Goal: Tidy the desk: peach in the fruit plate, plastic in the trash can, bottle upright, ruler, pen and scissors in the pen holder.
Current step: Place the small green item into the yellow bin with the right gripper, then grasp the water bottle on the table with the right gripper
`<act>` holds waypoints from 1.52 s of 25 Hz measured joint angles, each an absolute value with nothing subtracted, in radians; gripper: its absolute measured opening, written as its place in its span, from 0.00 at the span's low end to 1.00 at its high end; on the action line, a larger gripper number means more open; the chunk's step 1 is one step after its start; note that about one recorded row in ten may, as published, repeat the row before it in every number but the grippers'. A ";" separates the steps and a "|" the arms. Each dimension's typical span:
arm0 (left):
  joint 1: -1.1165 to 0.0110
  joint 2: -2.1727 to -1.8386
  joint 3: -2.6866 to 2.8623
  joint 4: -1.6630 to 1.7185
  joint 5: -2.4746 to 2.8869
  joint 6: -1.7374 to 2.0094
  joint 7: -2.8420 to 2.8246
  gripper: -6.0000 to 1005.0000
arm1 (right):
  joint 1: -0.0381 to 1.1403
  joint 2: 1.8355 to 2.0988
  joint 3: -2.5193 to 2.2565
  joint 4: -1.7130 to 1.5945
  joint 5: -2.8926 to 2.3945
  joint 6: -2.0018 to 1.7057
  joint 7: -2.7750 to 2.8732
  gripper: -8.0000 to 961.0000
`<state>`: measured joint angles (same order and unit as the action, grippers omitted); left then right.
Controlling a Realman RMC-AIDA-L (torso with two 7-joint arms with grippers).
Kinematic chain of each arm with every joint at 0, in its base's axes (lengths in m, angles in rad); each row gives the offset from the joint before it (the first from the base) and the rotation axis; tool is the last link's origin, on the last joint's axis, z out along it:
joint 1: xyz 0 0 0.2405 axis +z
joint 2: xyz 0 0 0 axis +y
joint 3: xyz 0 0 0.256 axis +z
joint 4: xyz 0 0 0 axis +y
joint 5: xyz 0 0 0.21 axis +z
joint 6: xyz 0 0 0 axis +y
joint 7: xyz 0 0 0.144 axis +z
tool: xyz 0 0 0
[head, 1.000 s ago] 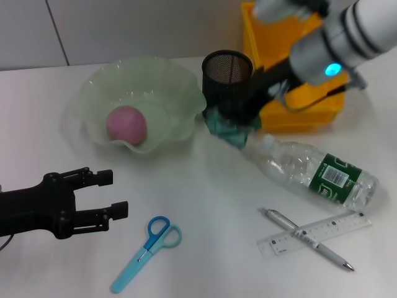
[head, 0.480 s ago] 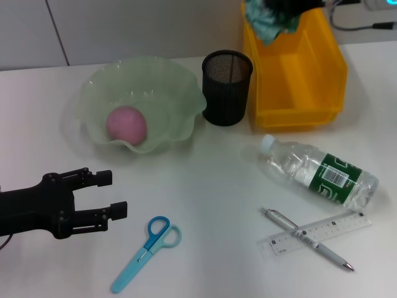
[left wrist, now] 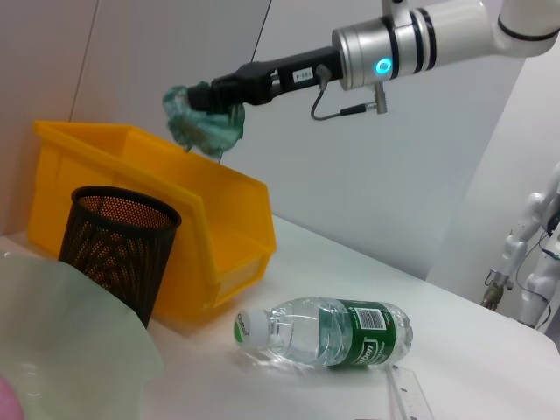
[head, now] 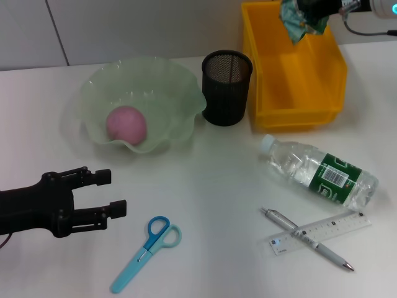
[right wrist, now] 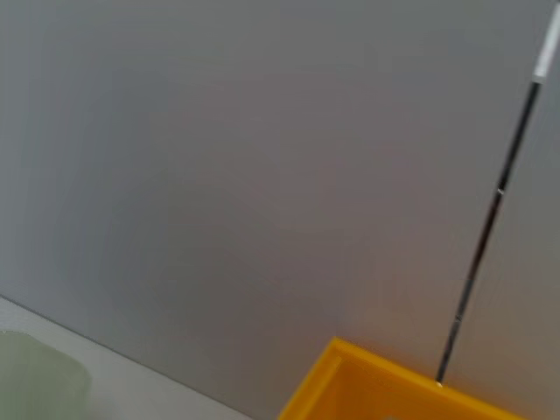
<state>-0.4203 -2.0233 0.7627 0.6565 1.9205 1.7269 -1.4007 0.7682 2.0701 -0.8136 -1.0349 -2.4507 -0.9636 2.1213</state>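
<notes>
A crumpled teal plastic (head: 300, 21) hangs above the yellow bin (head: 291, 117), which serves as the trash can, with my right gripper (head: 308, 11) shut on it. The left wrist view shows the same plastic (left wrist: 203, 122) held over the bin (left wrist: 214, 206). The pink peach (head: 126, 123) lies in the pale green fruit plate (head: 186, 87). A clear bottle (head: 319, 174) lies on its side. The pen (head: 307, 239) crosses the clear ruler (head: 329, 230) at the front right. Blue scissors (head: 146, 251) lie at the front, just right of my open left gripper (head: 111, 194).
The black mesh pen holder (head: 227, 77) stands between the plate and the bin. The bottle (left wrist: 324, 331) lies in front of the bin. A wall runs close behind the table's far edge.
My right gripper lifted the plastic from beside the pen holder up and back, over the yellow bin. The left arm has not moved.
</notes>
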 joint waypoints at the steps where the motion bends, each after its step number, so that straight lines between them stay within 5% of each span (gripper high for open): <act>1: -0.420 -2.023 0.763 0.657 1.920 1.727 -1.401 0.80 | 0.768 2.071 -0.813 -1.027 -2.454 -0.952 2.124 0.02; 8: -0.420 -2.023 0.763 0.657 1.921 1.727 -1.403 0.80 | 0.763 2.068 -0.811 -0.986 -2.456 -0.922 2.147 0.13; 20: -0.421 -2.023 0.768 0.657 1.920 1.731 -1.404 0.80 | 0.751 2.075 -0.818 -0.999 -2.392 -0.921 2.144 0.54; 25: -0.422 -2.023 0.770 0.657 1.920 1.732 -1.404 0.80 | 0.730 2.074 -0.819 -1.034 -2.220 -0.965 2.089 0.79; 38: -0.417 -2.023 0.770 0.657 1.920 1.737 -1.398 0.80 | 0.738 2.020 -0.819 -1.139 -2.096 -1.501 2.068 0.82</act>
